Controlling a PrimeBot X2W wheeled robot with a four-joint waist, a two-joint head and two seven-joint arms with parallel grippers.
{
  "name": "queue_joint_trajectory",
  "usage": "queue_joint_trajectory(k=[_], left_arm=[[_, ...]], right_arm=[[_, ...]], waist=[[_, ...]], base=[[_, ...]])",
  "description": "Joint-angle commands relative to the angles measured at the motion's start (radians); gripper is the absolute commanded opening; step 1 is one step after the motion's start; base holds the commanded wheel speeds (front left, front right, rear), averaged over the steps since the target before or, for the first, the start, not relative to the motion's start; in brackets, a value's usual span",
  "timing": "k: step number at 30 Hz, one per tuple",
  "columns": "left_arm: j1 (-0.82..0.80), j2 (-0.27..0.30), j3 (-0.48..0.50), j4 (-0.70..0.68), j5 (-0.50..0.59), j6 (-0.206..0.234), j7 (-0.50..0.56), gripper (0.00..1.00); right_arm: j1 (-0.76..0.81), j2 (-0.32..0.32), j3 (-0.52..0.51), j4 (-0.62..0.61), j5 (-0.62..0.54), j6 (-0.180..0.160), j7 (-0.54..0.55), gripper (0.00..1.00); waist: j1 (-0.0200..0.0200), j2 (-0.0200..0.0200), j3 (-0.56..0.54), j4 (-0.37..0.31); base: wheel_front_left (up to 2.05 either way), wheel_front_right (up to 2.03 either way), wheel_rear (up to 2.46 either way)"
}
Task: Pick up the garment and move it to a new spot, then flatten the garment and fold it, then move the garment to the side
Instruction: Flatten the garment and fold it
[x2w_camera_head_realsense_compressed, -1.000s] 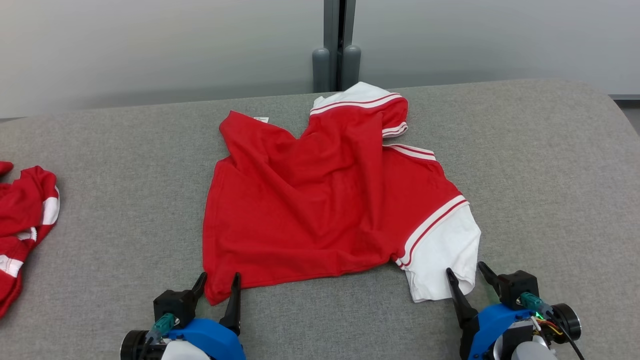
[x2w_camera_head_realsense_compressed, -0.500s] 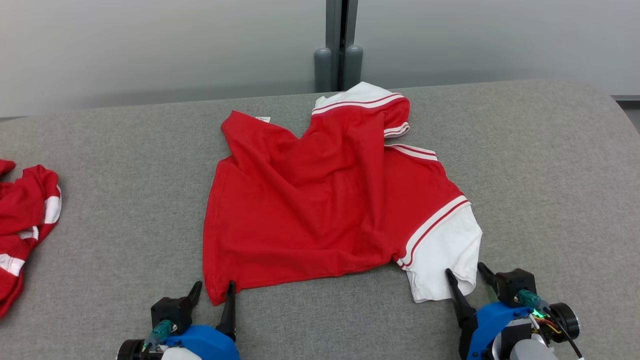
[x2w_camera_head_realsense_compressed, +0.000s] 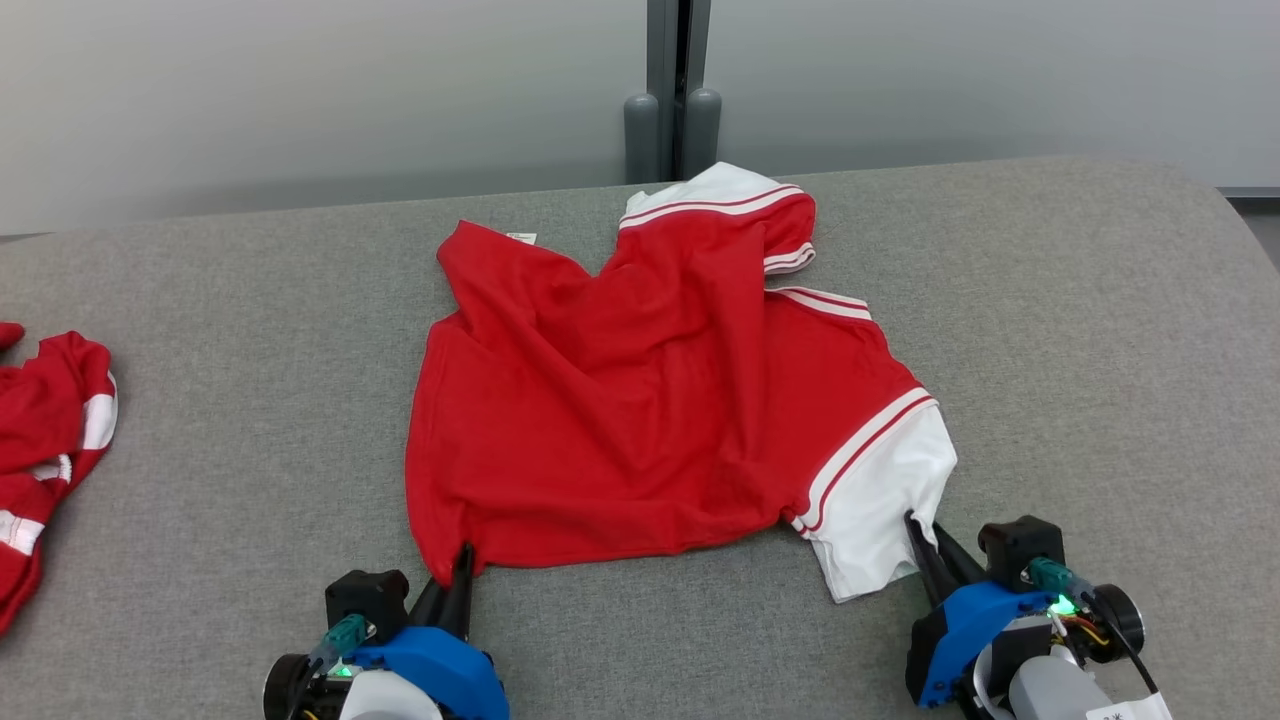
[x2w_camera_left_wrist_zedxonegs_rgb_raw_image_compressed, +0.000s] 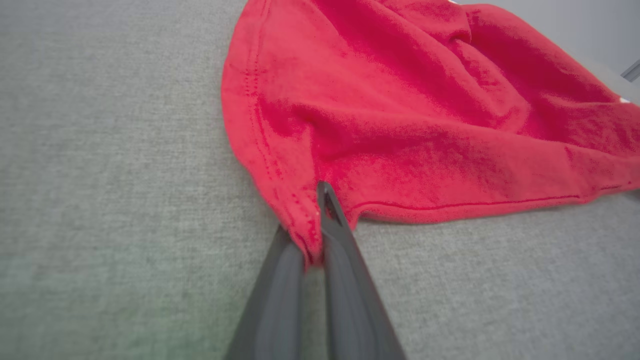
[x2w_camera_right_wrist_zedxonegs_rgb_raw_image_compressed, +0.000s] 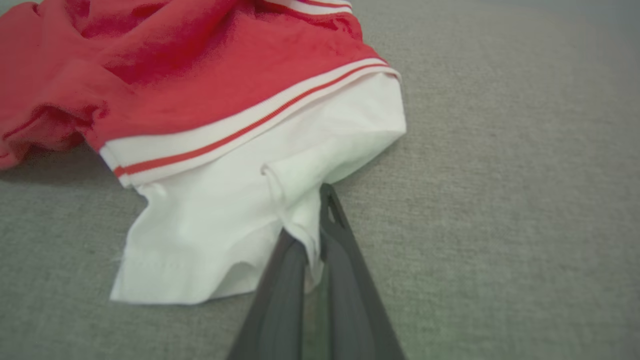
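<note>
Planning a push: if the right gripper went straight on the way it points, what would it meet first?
The white sleeve, which the right gripper is pinching; beyond it, probably the shirt's red body.

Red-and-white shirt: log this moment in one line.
red-and-white shirt: rumpled, lying on grey fabric surface | left gripper: shut on its red hem corner | right gripper: shut on its white edge

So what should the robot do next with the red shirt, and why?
Probably lift both grippers a little, together. The left gripper is shut on the red hem corner of the shirt and the right gripper on its white part, while the shirt lies wrinkled on the grey surface.
</note>
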Motion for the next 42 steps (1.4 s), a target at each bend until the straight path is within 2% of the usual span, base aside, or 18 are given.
queue_joint_trajectory(k=[1,10,16,19,25,31,38,42], left_arm=[[-0.02,-0.001,-0.001,-0.017,-0.002,-0.001,0.002,0.0],[-0.047,0.028,0.026,-0.201,-0.004,-0.001,0.001,0.0],[-0.176,0.067,0.015,-0.282,-0.025,-0.001,0.001,0.0],[-0.292,0.1,-0.014,-0.278,-0.044,-0.001,0.001,0.0],[-0.603,0.162,-0.059,-0.211,-0.129,-0.001,0.004,0.0],[-0.944,0.2,-0.117,-0.119,-0.186,-0.001,0.045,0.0],[-1.285,0.202,-0.161,-0.023,-0.254,-0.001,0.071,0.0],[-1.414,0.194,-0.198,0.03,-0.278,-0.001,0.058,0.0]], right_arm=[[0.002,-0.001,-0.004,-0.023,0.007,0.0,0.0,0.0],[-0.007,-0.002,-0.041,-0.226,0.101,0.0,0.0,0.0],[-0.139,-0.03,-0.03,-0.299,0.193,0.0,0.0,0.0],[-0.265,-0.041,-0.013,-0.298,0.248,0.0,0.0,0.0],[-0.578,-0.057,0.016,-0.225,0.36,0.0,0.0,0.0],[-0.936,-0.078,0.024,-0.08,0.428,0.0,0.019,0.0],[-1.288,-0.126,0.094,0.057,0.383,0.0,0.027,0.0],[-1.417,-0.144,0.114,0.132,0.344,0.0,0.014,0.0]], waist=[[-0.0001,0.0001,-0.001,-0.001],[-0.0001,0.0001,0.005,0.003],[-0.0001,0.0001,0.042,0.003],[-0.0001,0.0001,0.074,-0.004],[-0.0001,0.0001,0.174,-0.016],[-0.0001,0.0001,0.293,-0.03],[-0.0001,0.0001,0.38,-0.045],[-0.0001,0.0001,0.4,-0.048]], base=[[0.0,0.0,0.0],[0.0,0.0,0.0],[0.0,0.0,0.0],[0.0,0.0,0.0],[0.0,0.0,0.0],[0.0,0.0,0.0],[0.0,0.0,0.0],[0.0,0.0,0.0]])
